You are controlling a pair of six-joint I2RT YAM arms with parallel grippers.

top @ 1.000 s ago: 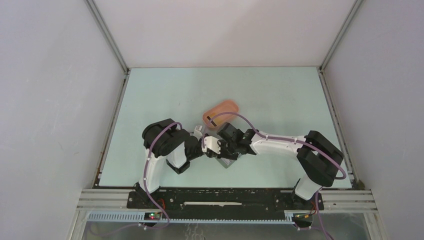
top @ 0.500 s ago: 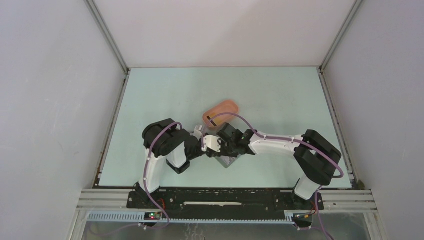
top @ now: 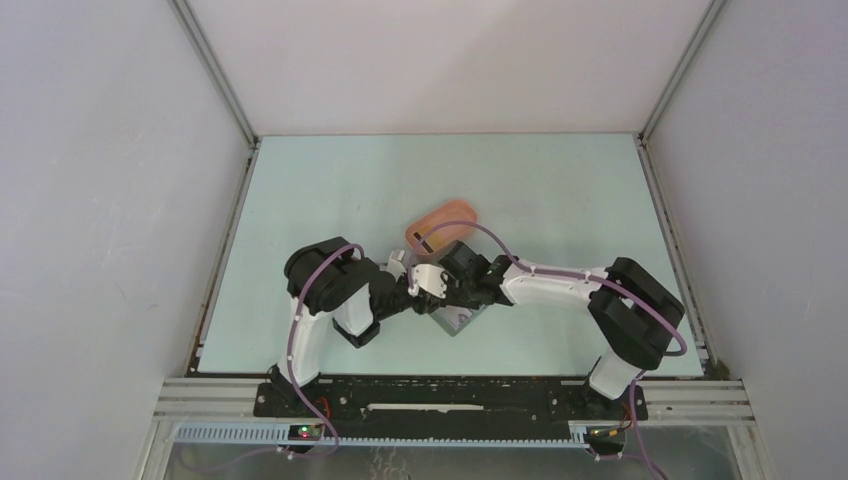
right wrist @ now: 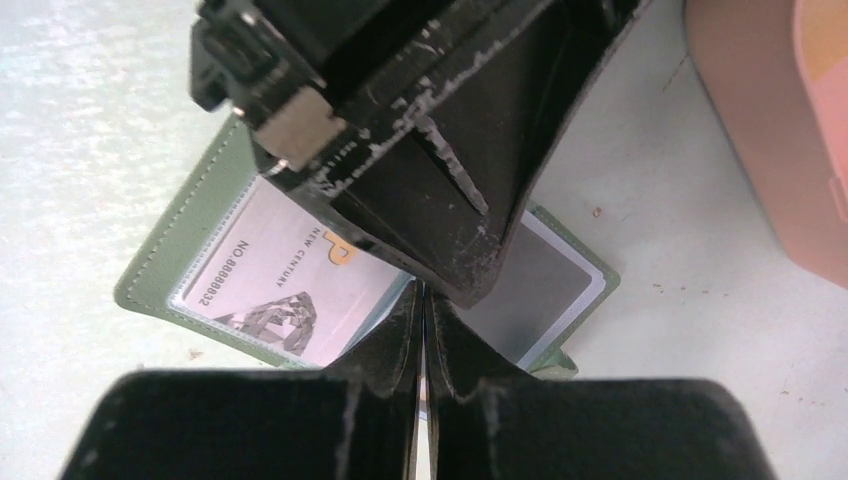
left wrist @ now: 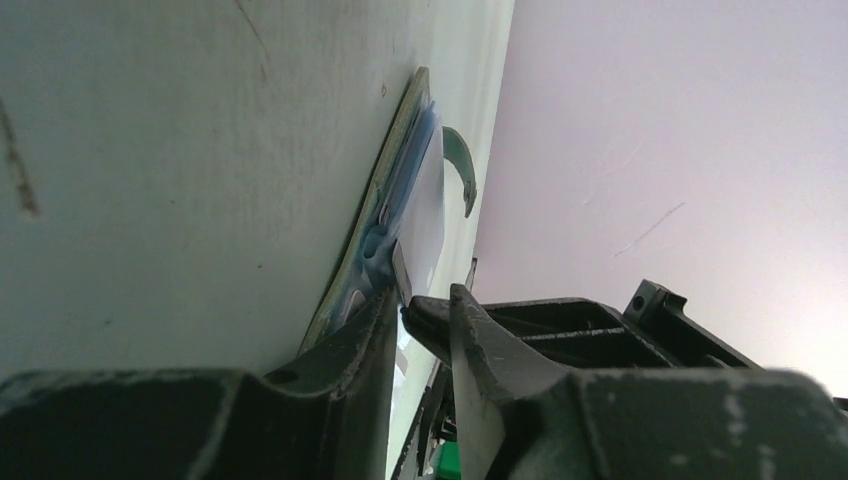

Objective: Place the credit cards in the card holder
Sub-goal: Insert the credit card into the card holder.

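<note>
Robotics lab test cell, plain white enclosure walls (top: 110,200), bare aluminium frame posts (top: 215,72), pale green tabletop (top: 340,180), black mounting rail (top: 450,395), purple arm cables (top: 465,226)

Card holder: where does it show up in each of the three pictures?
Top external: card holder low centre, nearer than the pink tray.
Left wrist: card holder edge-on, centre, on the table.
Right wrist: card holder lying open, left of centre.
Shared landmark: pink tray, upper right in right wrist view; absent from left wrist.

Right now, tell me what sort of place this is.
Probably a robot test cell: grey wall panels on aluminium frame posts box in a pale green tabletop, with two white-and-black arms bolted at its near edge.
</note>
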